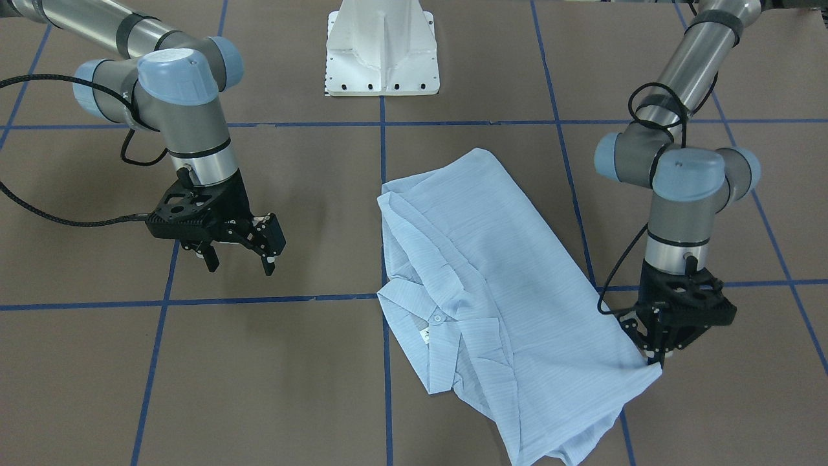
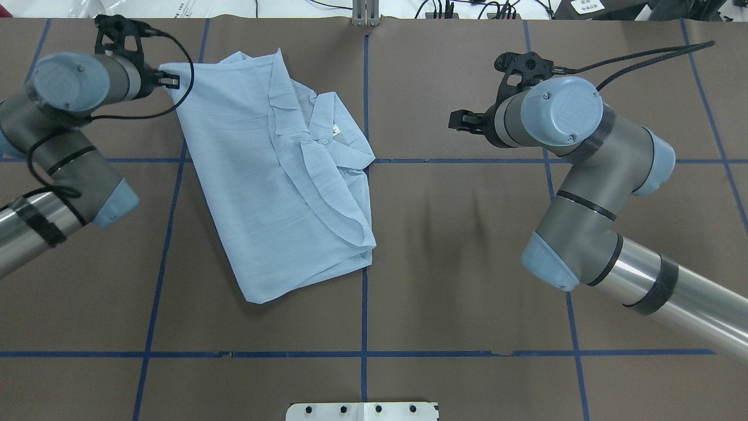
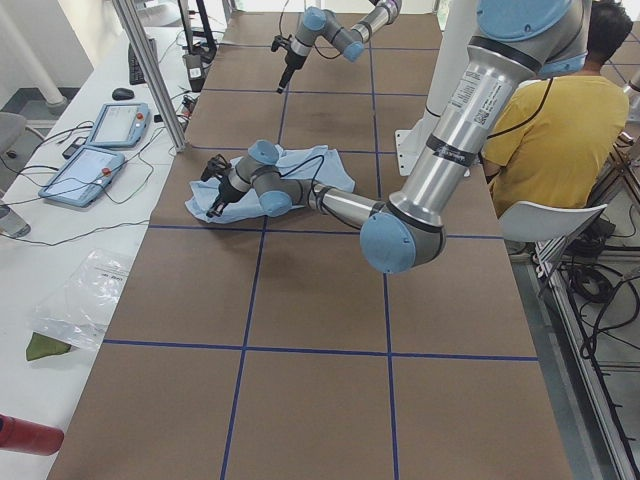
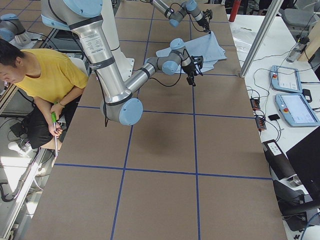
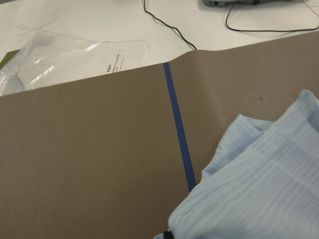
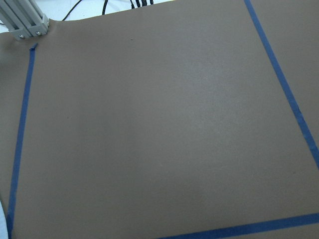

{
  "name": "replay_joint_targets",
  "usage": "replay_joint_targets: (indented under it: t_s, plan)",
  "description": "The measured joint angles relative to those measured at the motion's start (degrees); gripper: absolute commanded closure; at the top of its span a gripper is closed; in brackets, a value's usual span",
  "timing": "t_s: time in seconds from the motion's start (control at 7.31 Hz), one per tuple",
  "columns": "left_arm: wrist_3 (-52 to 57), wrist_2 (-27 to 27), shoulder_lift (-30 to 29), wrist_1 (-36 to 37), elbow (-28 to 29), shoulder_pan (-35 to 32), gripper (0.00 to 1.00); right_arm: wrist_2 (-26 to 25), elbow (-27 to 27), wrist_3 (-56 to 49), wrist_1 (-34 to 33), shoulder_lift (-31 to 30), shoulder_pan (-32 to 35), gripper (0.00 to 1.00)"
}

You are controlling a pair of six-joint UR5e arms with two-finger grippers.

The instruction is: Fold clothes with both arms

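Note:
The clothes are one light-blue striped shirt, folded with its collar and buttons up, lying on the brown table; it also shows from overhead. My left gripper stands at the shirt's far corner, its fingers closed on the fabric edge. In the left wrist view the shirt fills the lower right. My right gripper hangs open above bare table, well apart from the shirt, with nothing between its fingers; overhead the right gripper points toward the shirt.
The white pedestal base stands at the robot's side of the table. Blue tape lines grid the surface. A seated person in yellow is beside the table. Teach pendants and a plastic bag lie beyond its far edge.

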Motion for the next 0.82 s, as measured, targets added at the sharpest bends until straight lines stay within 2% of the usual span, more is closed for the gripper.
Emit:
replay_joint_targets:
  t_s: [0.14, 0.27, 0.41, 0.68, 0.82]
  plan:
    - [0.1, 0.4, -4.1, -2.8, 6.6, -0.9, 0.01, 0.0, 0.2, 0.1, 0.0, 0.1, -0.3, 0.00]
    - [0.7, 0.4, -5.4, -4.7, 9.4, -1.4, 0.00, 0.0, 0.3, 0.4, -0.1, 0.3, -0.6, 0.00]
    - [3.0, -0.5, -4.4, -6.6, 8.9, -1.9, 0.00, -0.1, 0.1, 1.6, -0.4, 1.1, -1.1, 0.00]
    - [7.0, -6.2, -0.5, -8.5, 4.0, -3.1, 0.00, -0.2, -3.2, 7.2, -2.3, 6.6, -2.4, 0.02]
    - [7.3, -7.9, 2.2, -8.6, 0.1, -3.3, 0.00, -0.3, -7.5, 12.1, -4.7, 11.9, -3.1, 0.03]
